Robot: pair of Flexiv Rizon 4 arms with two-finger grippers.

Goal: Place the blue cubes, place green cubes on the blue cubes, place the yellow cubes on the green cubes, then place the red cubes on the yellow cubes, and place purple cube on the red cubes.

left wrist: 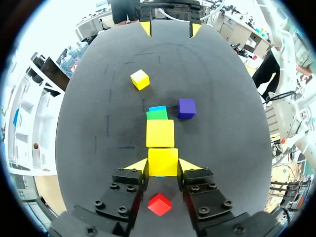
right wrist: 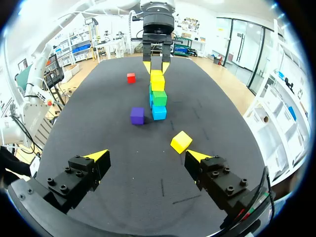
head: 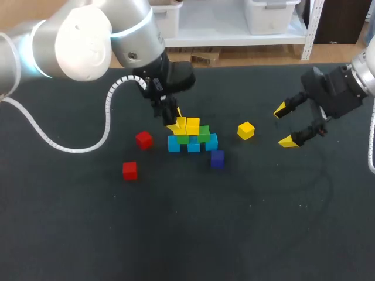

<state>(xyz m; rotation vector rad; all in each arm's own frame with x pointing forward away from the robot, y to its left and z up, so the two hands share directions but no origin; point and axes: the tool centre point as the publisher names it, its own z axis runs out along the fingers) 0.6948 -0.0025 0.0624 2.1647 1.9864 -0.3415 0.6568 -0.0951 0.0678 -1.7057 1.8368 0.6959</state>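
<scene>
A row of blue cubes (head: 193, 145) carries green cubes (head: 203, 133), with two yellow cubes side by side on top. My left gripper (head: 176, 119) is shut on the left yellow cube (left wrist: 163, 162), which sits next to the other yellow cube (left wrist: 160, 133). A loose yellow cube (head: 246, 130) lies to the right of the stack, and the purple cube (head: 217, 158) lies just in front of it. Two red cubes (head: 143, 140) (head: 130, 170) lie to the left. My right gripper (head: 287, 124) hangs open and empty at the right, with the loose yellow cube (right wrist: 181, 141) ahead of it.
The dark table (head: 246, 222) stretches bare in front of the stack. My left arm's white cable (head: 108, 111) loops over the table at the left. In the left wrist view a red cube (left wrist: 159, 204) lies under the gripper.
</scene>
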